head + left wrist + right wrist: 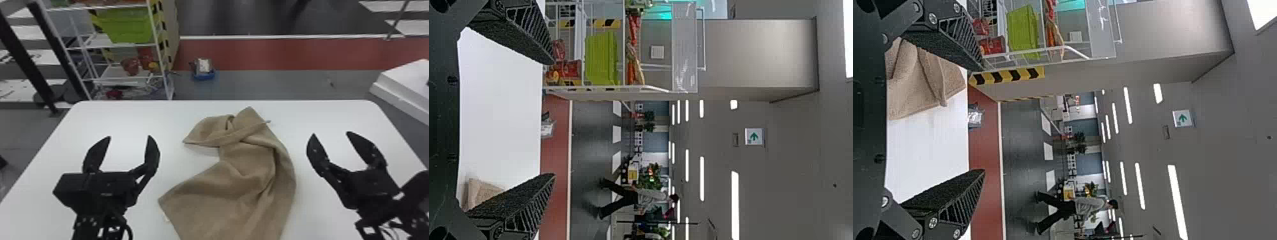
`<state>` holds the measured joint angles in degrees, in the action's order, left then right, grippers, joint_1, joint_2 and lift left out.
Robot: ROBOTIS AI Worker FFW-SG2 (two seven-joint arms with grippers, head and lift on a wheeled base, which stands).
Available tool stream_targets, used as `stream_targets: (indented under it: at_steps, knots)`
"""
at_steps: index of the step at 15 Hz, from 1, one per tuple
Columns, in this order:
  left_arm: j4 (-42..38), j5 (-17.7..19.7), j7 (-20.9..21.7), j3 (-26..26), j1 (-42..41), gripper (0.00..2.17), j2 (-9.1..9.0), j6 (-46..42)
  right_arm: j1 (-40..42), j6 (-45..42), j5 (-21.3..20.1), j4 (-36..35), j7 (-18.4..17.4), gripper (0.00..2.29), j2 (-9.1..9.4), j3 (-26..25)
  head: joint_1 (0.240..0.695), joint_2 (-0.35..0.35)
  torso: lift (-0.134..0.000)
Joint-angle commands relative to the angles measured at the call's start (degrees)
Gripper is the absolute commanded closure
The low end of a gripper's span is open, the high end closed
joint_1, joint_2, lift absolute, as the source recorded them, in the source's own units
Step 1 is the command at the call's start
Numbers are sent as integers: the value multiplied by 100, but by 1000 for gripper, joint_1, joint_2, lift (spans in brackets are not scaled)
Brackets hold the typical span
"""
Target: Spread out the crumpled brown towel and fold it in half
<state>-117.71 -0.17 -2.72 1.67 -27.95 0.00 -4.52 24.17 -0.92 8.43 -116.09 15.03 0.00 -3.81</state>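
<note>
Got a white bench (127, 118) here, with a brown towel (242, 178) down the middle, bunched and kinda S-shaped. Looks fairly flat across the broad near part, rumpled with long curvy folds toward the right. Also seeing the left gripper (129, 137) and right gripper (331, 133) on either side, both with fingers spread wide. Shows a skinny twisted strip (236, 135) across the towel's far end, too.

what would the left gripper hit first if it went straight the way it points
Seemingly nothing over the table: the left gripper points past the towel, on its left. Beyond the table's far edge the shelf might come first, though depth and height are hard to judge.
</note>
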Motion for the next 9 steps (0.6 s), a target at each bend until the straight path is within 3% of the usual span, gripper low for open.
stream_targets:
  at_steps: [1,9]
  knots:
    - [-7,0,0,0,0,90,-15,9,0,0,1,-1,0,181,5,-6,695,54,-124]
    - [-7,-36,0,0,0,90,-15,27,0,53,28,-1,-9,181,5,-24,695,51,-124]
